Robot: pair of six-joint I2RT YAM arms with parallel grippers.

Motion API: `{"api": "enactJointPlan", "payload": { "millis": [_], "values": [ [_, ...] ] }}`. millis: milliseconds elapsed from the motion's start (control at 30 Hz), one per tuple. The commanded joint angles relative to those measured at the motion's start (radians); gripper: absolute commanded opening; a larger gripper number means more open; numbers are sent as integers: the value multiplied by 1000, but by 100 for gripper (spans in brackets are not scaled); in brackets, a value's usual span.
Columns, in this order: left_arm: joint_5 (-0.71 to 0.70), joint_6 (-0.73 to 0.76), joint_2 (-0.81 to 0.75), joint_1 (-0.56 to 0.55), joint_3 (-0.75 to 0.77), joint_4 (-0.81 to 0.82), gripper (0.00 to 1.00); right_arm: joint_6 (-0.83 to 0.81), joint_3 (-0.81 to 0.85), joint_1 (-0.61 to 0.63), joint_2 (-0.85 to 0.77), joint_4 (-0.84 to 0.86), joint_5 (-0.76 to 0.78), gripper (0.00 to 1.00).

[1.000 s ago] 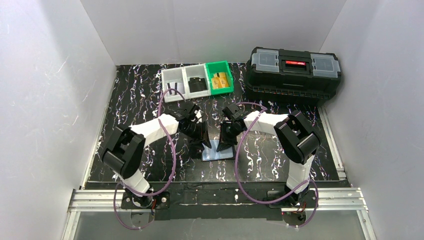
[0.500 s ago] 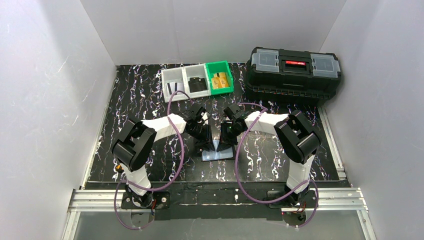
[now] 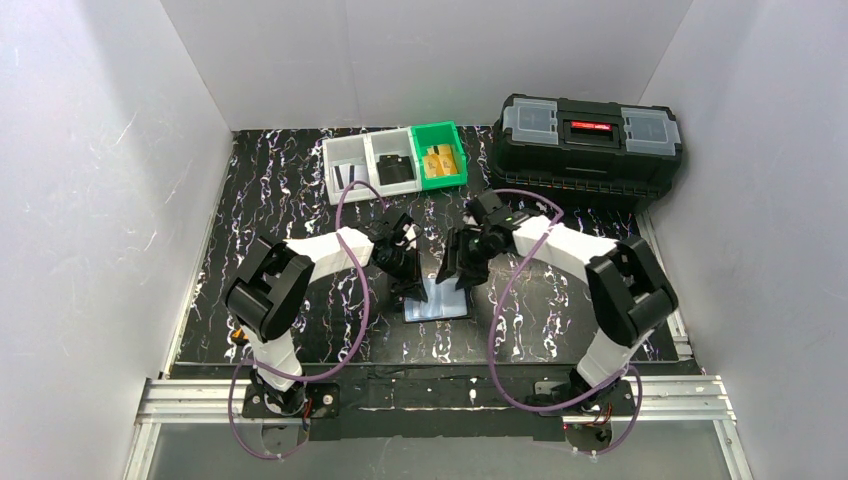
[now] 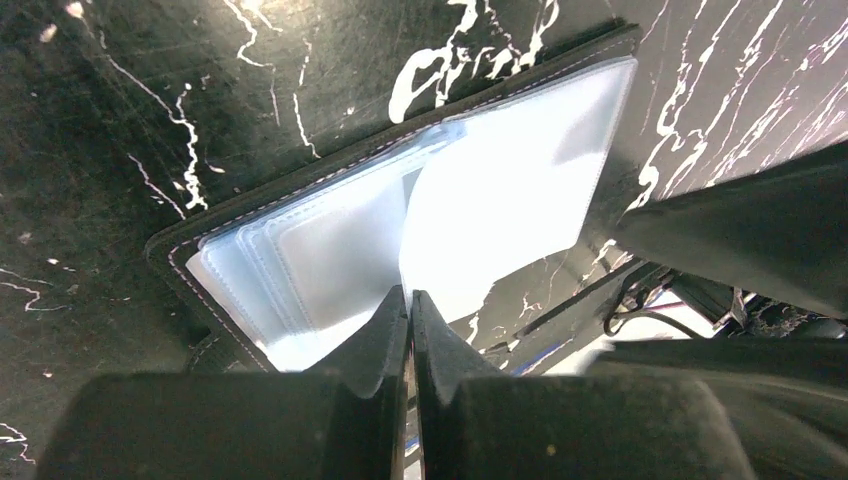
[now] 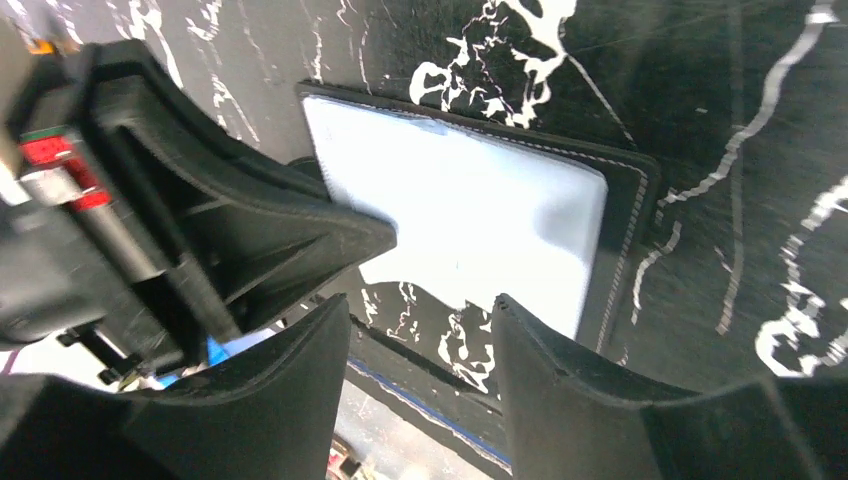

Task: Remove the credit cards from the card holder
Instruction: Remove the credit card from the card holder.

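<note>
R arm's elbow has swung out to the right since a sec ago, and its end effector (image 5: pixel 420 310) has come off the card holder (image 3: pixel 440 303) w/ fingers now released. L arm has shifted in toward centre and its fingers have closed up. Front row, L to R: left end effector (image 4: pixel 409 300) is clenched, tips pressed together toward the far edge of the holder's clear pockets, where one shiny leaf stands lifted; can't tell if that leaf is pinched. Card holder lies open and flat mid-bench (image 3: pixel 270 200), pale pockets facing up, between the two end effectors. Right end effector sits at its far-right corner, fingers spread, nothing between them, no contact visible. Back row, L to R: two grey bins (image 3: pixel 368 165), one w/ a white black-striped card (image 3: pixel 346 178), the next w/ a black card (image 3: pixel 397 171); touching them, a green bin (image 3: pixel 455 150) w/ gold-orange credit cards (image 3: pixel 438 161); then a black toolbox (image 3: pixel 590 150), lid shut.
</note>
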Motion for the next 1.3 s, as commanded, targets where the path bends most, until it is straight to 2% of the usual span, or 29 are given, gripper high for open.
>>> {"api": "enactJointPlan", "payload": {
  "millis": [0, 167, 300, 667, 800, 900, 1033, 1133, 1267],
  "values": [
    [15, 9, -42, -19, 58, -20, 5, -29, 20, -45, -114, -88, 33, 63],
    [31, 4, -24, -47, 104, -20, 32, -34, -8, -73, -199, -122, 67, 66],
    [32, 1, 7, -69, 146, -20, 43, -35, -31, -89, -249, -144, 101, 66],
    [40, -19, 143, -109, 251, -29, 50, -7, -121, -124, -389, -172, 187, 67],
    [28, -15, 127, -107, 260, -37, 53, -4, -123, -124, -403, -169, 180, 68],
    [-36, 4, 83, -98, 278, -90, 55, 3, -112, -106, -382, -154, 163, 68],
    [-117, 4, -26, -45, 230, -121, 56, 8, -54, -41, -324, -152, 171, 68],
    [-127, 26, -78, 7, 188, -150, 56, 12, -4, 6, -267, -149, 185, 68],
    [-107, 48, -108, 58, 118, -159, 52, 8, 73, 60, -161, -157, 197, 65]
  ]
}}
